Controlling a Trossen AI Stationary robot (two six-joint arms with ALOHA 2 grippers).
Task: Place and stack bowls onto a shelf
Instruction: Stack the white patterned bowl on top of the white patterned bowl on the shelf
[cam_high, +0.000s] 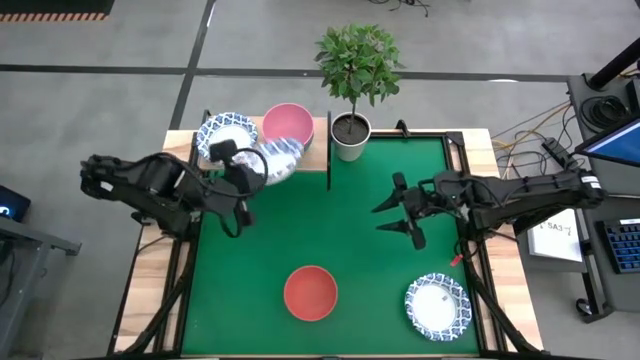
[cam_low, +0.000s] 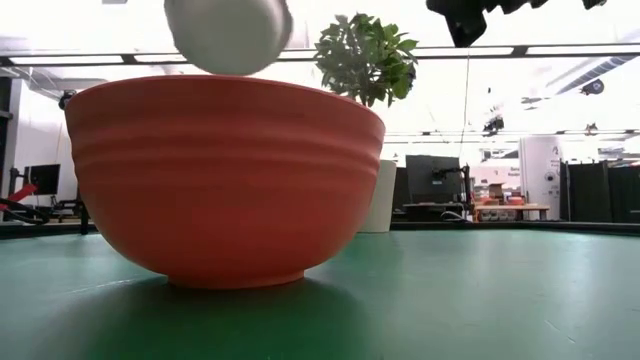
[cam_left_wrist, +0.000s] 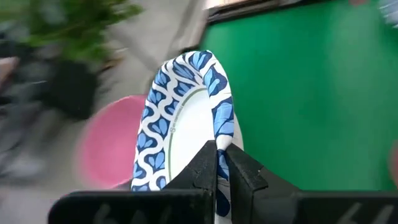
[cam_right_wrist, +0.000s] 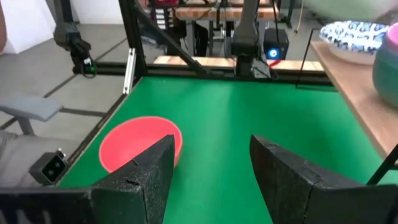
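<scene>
My left gripper (cam_high: 252, 168) is shut on a white bowl with a blue-patterned rim (cam_high: 276, 160), held up just in front of the shelf (cam_high: 318, 128). The low view shows this bowl's pale underside (cam_low: 229, 34) high above the mat. On the wooden shelf sit another patterned bowl (cam_high: 225, 135) and a pink bowl (cam_high: 288, 123). A red bowl (cam_high: 310, 292) and a third patterned bowl (cam_high: 437, 307) rest on their bases on the green mat near the front edge. My right gripper (cam_high: 398, 211) hangs open over the mat's right half and touches nothing. My left gripper pinches the patterned bowl's rim (cam_left_wrist: 219, 144) between its two fingers, one on the inner white face and one on the outside. The fingers come from the table's left, slanting down. The bowl is lifted clear of mat and shelf and tilted on edge.
A white pot with a leafy plant (cam_high: 351, 135) stands at the far edge, right beside the shelf's black frame post (cam_high: 328, 160). The green mat (cam_high: 350, 250) lies bare between the two arms. Desks and screens stand in the room behind.
</scene>
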